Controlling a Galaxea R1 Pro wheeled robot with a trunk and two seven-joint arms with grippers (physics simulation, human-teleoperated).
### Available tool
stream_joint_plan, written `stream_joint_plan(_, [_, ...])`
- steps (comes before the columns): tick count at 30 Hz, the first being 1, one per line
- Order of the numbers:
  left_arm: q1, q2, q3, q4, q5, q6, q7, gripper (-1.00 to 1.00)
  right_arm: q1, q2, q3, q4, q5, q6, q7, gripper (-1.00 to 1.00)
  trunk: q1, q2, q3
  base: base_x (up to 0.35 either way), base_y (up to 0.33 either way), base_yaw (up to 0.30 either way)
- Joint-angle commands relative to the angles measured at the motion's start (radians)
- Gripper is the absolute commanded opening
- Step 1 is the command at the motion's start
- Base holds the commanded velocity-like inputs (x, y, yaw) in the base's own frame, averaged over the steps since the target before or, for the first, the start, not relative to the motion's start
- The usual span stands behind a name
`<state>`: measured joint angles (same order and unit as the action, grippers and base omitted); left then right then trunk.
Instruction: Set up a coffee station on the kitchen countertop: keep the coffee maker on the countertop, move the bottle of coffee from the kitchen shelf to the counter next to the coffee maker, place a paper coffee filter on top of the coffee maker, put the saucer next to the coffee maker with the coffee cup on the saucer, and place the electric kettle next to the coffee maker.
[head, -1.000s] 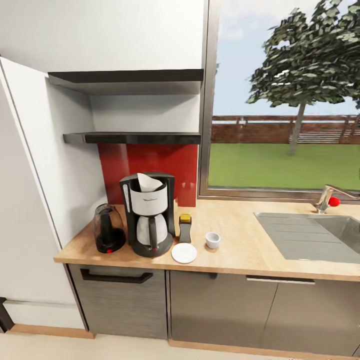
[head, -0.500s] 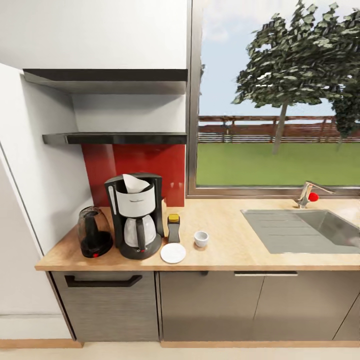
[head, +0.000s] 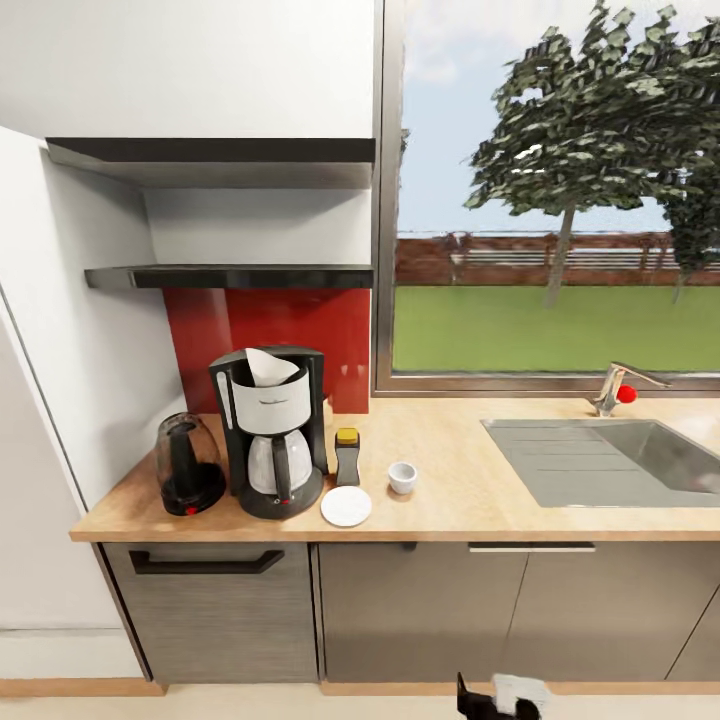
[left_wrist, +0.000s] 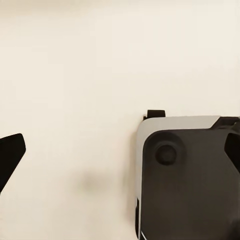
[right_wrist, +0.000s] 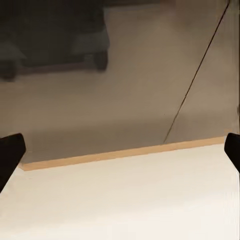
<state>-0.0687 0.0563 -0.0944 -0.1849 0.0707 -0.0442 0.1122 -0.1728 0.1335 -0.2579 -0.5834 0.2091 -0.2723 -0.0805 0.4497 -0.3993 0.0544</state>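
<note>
Lifting the coffee cup calls for a rim pinch, then setting it onto the saucer at its eight o'clock. Both claws look spread wide, empty.

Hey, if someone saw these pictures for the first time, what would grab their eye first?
Probably the tall black drip coffee maker with a white paper filter poking from its top, standing on the light wood-toned countertop before a red backsplash. Around it sit a dark rounded kettle, a yellow-lidded brown jar, a white saucer and a small white cup standing on the counter beside the saucer.
</note>
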Motion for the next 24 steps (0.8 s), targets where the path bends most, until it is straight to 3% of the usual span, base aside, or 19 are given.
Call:
stream_joint_plan(1, [0.0, 0.0, -0.008, 0.001, 0.008, -0.003, 0.004, 1.0, -0.001, 0.015, -0.006, -0.01, 0.01, -0.041, -0.037, 1.0, 0.0, -0.001, 0.0, 0.0, 0.0, 0.0])
stream_joint_plan(3, [0.0, 0.0, -0.007, 0.001, 0.009, -0.003, 0.004, 1.0, -0.001, 0.041, -0.005, -0.052, 0.01, -0.112, -0.134, 1.0, 0.0, -0.001, 0.0, 0.0, 0.0, 0.0])
stream_joint_plan(5, [0.0, -0.002, -0.006, 0.001, 0.01, -0.004, 0.004, 1.0, -0.001, 0.041, -0.003, -0.116, 0.01, -0.143, -0.195, 1.0, 0.0, -0.001, 0.0, 0.0, 0.0, 0.0])
stream_joint_plan(14, [0.0, -0.002, -0.005, 0.001, 0.011, -0.005, 0.004, 1.0, -0.001, 0.041, 0.003, -0.382, 0.009, -0.15, -0.219, 1.0, 0.0, -0.001, 0.0, 0.0, 0.0, 0.0])
stream_joint_plan(18, [-0.001, -0.005, -0.005, -0.001, 0.012, -0.005, 0.004, 1.0, -0.001, 0.041, 0.074, -0.509, 0.01, -0.135, -0.22, 1.0, 0.0, -0.001, 0.0, 0.0, 0.0, 0.0])
stream_joint_plan(21, [-0.001, -0.008, -0.006, -0.001, 0.011, -0.005, 0.004, 1.0, -0.001, 0.041, 0.132, -0.585, 0.01, -0.066, -0.22, 1.0, 0.0, -0.001, 0.0, 0.0, 0.0, 0.0])
stream_joint_plan(22, [-0.001, -0.008, -0.006, -0.001, 0.011, -0.005, 0.004, 1.0, -0.001, 0.041, 0.151, -0.622, 0.01, -0.014, -0.22, 1.0, 0.0, -0.001, 0.0, 0.0, 0.0, 0.0])
stream_joint_plan(24, [-0.001, -0.007, -0.007, 0.0, 0.011, -0.005, 0.004, 1.0, -0.001, 0.041, 0.194, -0.711, 0.01, 0.16, -0.218, 1.0, 0.0, -0.001, 0.0, 0.0, 0.0, 0.0])
